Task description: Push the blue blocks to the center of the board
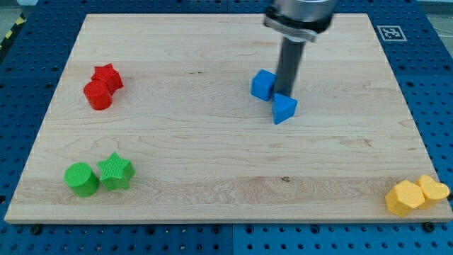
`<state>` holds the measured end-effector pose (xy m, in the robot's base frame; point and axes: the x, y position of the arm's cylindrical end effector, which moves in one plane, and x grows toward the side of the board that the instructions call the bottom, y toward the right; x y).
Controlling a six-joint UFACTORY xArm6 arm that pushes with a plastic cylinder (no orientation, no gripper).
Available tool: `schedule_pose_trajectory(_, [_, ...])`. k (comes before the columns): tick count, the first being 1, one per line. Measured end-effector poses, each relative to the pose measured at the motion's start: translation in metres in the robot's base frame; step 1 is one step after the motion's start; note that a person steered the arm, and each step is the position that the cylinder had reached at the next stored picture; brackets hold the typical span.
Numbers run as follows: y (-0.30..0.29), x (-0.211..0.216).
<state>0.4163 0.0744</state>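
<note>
A blue cube (262, 84) sits right of the board's middle. A blue triangular block (284, 108) lies just below and right of it, nearly touching. My tip (285, 94) comes down from the view's top between them, at the cube's right side and the triangle's upper edge. The rod hides part of the gap between the two blue blocks.
A red star (108, 76) and red cylinder (98, 95) sit together at the left. A green cylinder (81, 178) and green star (116, 171) sit at the lower left. Two yellow blocks (415, 195) sit at the lower right corner of the wooden board (212, 170).
</note>
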Motion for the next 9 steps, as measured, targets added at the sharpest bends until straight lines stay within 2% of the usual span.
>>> schedule_pose_trajectory(1, [0.016,-0.004])
schedule_pose_trajectory(2, [0.064,-0.019])
schedule_pose_trajectory(3, [0.070,-0.064])
schedule_pose_trajectory(4, [0.049,-0.078])
schedule_pose_trajectory(5, [0.017,-0.059])
schedule_pose_trajectory(6, [0.000,-0.025])
schedule_pose_trajectory(7, [-0.003,-0.010])
schedule_pose_trajectory(8, [0.020,-0.012])
schedule_pose_trajectory(9, [0.071,0.003])
